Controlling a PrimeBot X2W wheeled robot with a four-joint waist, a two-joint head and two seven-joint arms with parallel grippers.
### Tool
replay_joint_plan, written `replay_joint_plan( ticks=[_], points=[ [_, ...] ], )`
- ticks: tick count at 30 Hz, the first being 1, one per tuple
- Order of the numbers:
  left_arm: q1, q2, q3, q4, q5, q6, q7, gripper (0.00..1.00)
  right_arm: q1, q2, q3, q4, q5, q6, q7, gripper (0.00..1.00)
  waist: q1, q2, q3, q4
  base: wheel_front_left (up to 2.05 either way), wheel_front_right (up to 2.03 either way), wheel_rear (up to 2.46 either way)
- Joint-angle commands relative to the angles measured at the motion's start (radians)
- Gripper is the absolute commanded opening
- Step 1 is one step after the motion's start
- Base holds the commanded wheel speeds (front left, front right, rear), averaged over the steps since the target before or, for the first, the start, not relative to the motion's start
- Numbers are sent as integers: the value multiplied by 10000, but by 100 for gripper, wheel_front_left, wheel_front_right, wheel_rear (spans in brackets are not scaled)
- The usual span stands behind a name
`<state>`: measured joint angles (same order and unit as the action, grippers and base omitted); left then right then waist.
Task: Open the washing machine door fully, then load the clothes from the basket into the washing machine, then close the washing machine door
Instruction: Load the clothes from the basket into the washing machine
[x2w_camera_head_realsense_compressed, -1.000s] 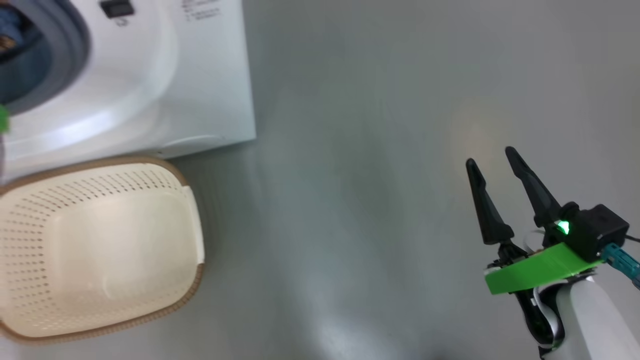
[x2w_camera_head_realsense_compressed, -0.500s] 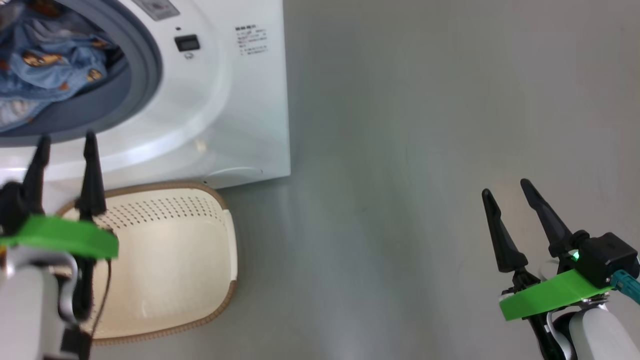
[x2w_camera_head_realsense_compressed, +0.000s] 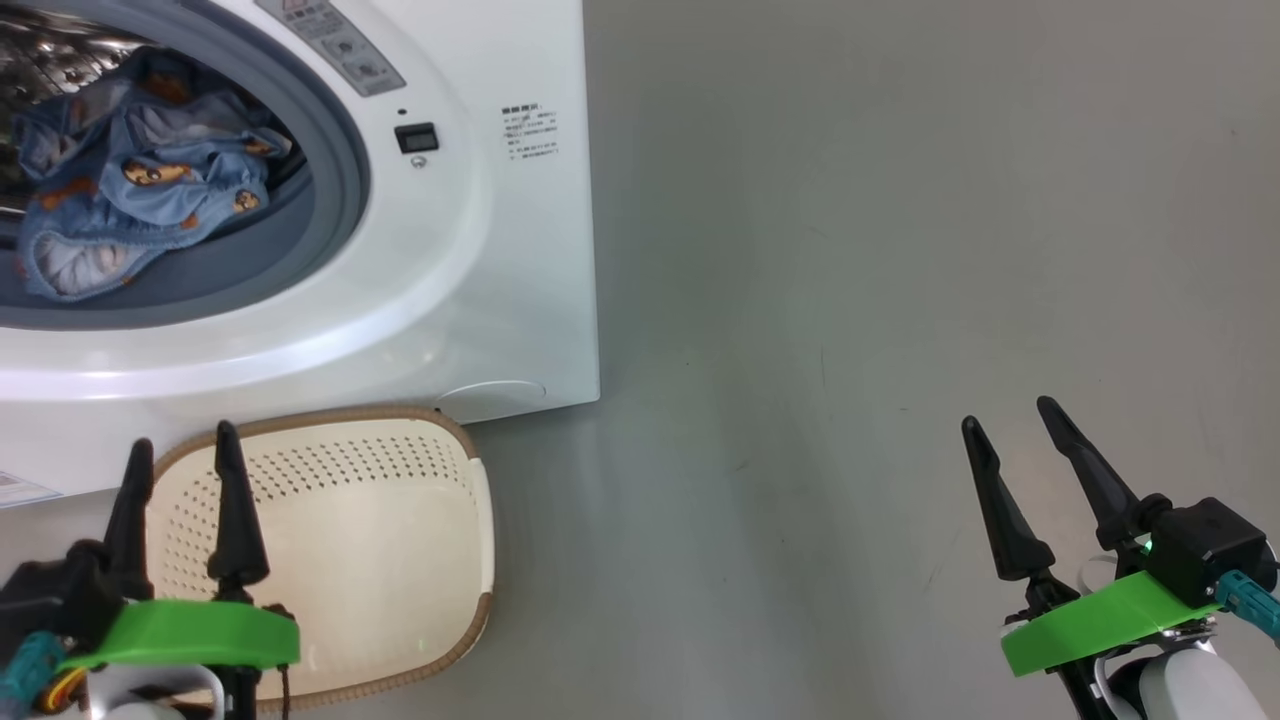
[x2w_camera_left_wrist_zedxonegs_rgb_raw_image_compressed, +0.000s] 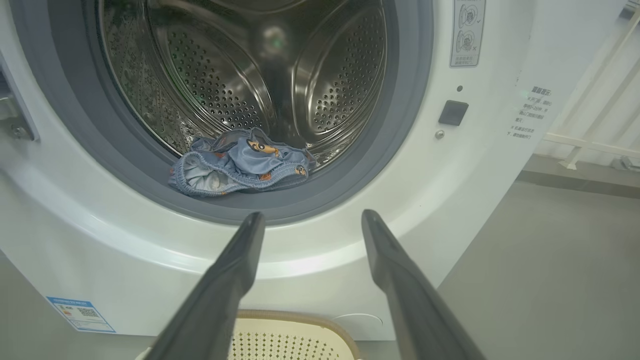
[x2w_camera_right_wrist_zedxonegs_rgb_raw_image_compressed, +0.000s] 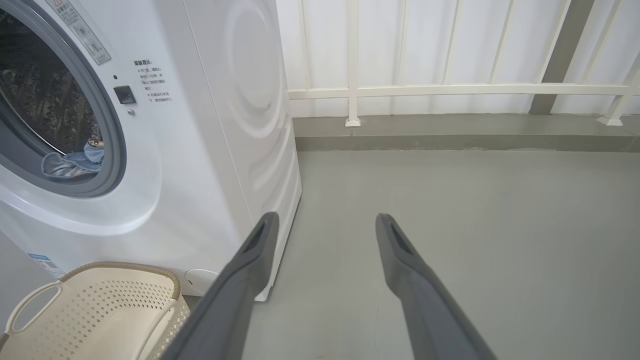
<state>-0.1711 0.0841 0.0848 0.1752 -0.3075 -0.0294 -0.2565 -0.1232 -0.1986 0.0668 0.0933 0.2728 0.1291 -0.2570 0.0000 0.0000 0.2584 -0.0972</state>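
Both pairs of jaws stand wide apart with nothing between them. The left gripper hangs at the lower left of the head view, its two dark fingers pointing up over the near end of the basket without touching it. The right gripper hangs well off to the other side, over bare grey floor.

The basket sits on the floor just in front of the washing machine, close against its lower front panel. Its inside shows plain cream plastic with rows of small holes, and a loop handle shows at one end in the right wrist view.

Above the basket, the machine's round mouth is uncovered. The clothes lie inside as a crumpled light blue heap with small orange-red figures and a bit of white lining. In the left wrist view they rest at the bottom front of the steel drum, one edge lying against the grey gasket.

A small dark square catch sits on the white front beside the mouth, and a blue label is stuck low on the front panel. Beyond the machine, in the right wrist view, a white railing runs along the far edge of the floor.
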Motion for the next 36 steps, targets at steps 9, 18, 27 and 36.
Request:
replay_joint_plan(
  ticks=[9,18,27,36],
  points=[
    [365,-196,304,-491,512,27,-53,100,136,-148,345,-256,-75,16,-48,100,0,0,69,-5,0,0,0],
    [307,-283,411,-605,690,-18,-53,100,64,-137,347,-241,-46,16,-48,100,0,0,209,-39,0,0,0],
    [91,-272,434,-228,768,-119,-52,100,-71,-77,378,-294,-39,16,-48,100,0,0,533,-114,0,0,0],
    [-1508,776,647,646,781,-97,974,100,-395,-41,466,-368,9,16,-48,100,0,0,1427,-383,0,0,0]
  ],
)
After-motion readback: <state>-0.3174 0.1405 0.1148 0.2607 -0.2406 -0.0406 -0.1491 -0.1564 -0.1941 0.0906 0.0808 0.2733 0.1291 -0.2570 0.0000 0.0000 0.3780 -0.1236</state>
